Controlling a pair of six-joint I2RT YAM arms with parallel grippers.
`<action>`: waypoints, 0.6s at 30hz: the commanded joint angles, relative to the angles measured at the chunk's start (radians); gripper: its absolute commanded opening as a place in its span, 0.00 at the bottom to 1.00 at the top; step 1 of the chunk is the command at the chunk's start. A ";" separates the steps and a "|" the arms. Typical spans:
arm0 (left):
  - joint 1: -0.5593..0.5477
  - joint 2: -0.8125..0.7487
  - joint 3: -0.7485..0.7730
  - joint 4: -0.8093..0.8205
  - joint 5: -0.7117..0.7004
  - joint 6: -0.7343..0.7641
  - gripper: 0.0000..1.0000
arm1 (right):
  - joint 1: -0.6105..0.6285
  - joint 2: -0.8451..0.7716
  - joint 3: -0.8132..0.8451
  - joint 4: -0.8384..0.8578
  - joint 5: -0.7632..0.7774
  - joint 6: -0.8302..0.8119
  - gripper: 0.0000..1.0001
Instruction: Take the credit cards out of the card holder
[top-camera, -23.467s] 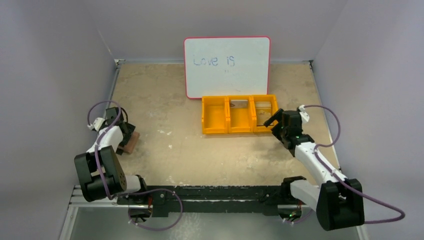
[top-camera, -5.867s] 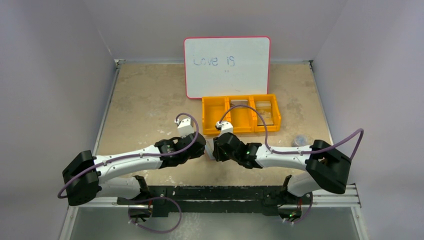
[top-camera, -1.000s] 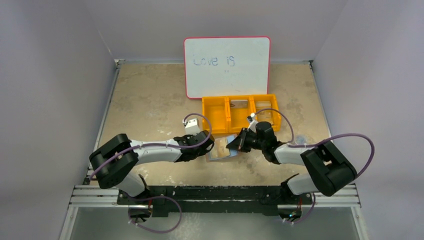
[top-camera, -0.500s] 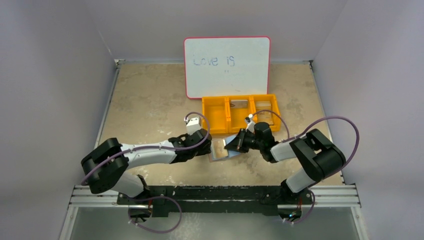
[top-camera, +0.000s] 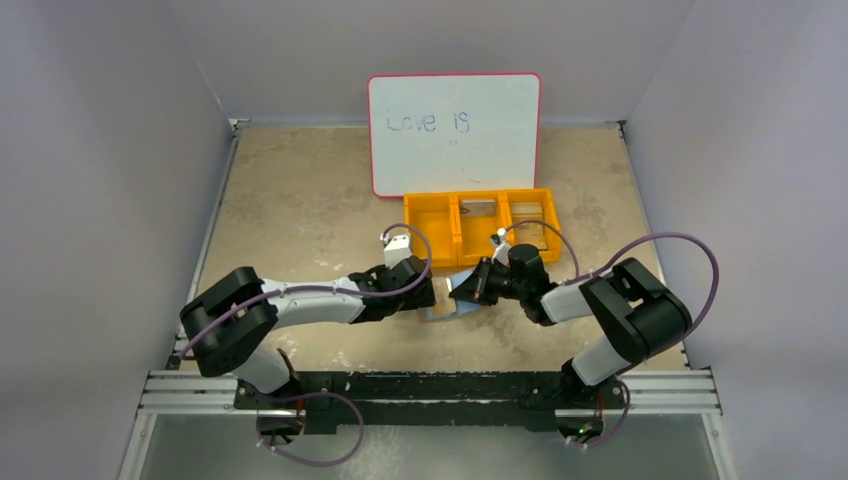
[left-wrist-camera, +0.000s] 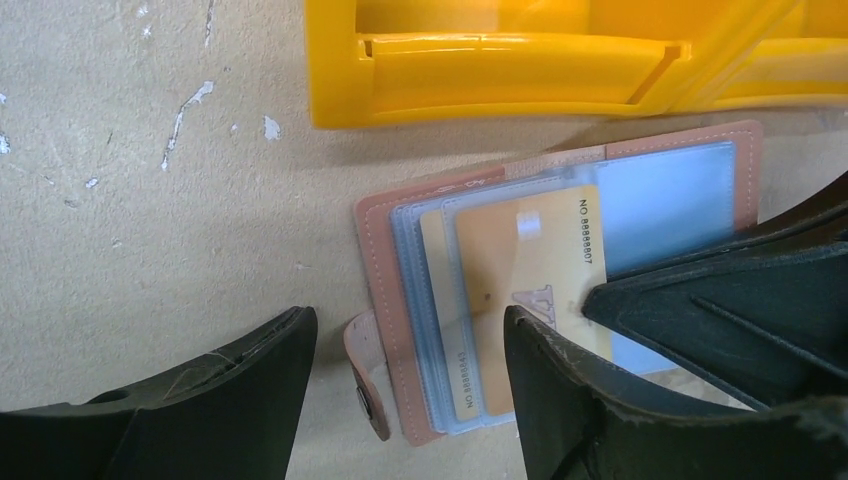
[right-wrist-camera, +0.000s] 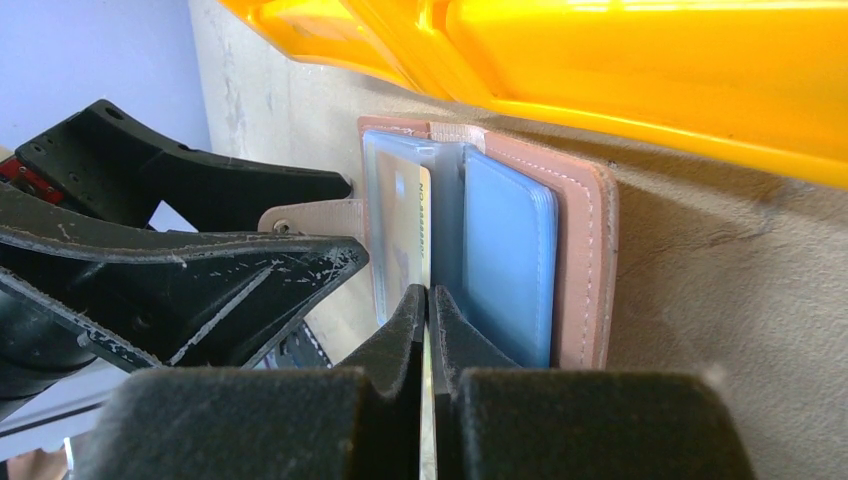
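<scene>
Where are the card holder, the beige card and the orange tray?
card holder (left-wrist-camera: 665, 195): left wrist view, on its clear blue pocket.
beige card (left-wrist-camera: 510, 290): left wrist view, middle of its face.
orange tray (left-wrist-camera: 500, 75): left wrist view, on its near wall.

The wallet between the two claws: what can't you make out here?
- Left wrist: the right gripper covers the gold card's lower corner and logo.
- Right wrist: its shut fingers pinch a thin sheet; card or pocket, unclear.
- Top external: the card holder is tiny, partly under the arms; card count unknown.
</scene>
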 joint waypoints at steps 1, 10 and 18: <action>-0.005 0.015 0.037 -0.015 -0.009 0.018 0.69 | -0.001 -0.008 0.015 -0.012 0.004 -0.023 0.00; -0.062 0.205 0.186 -0.257 -0.084 0.020 0.46 | -0.002 -0.022 0.016 -0.038 0.001 -0.020 0.00; -0.100 0.260 0.200 -0.318 -0.119 -0.022 0.23 | -0.002 -0.063 0.022 -0.090 0.035 -0.028 0.00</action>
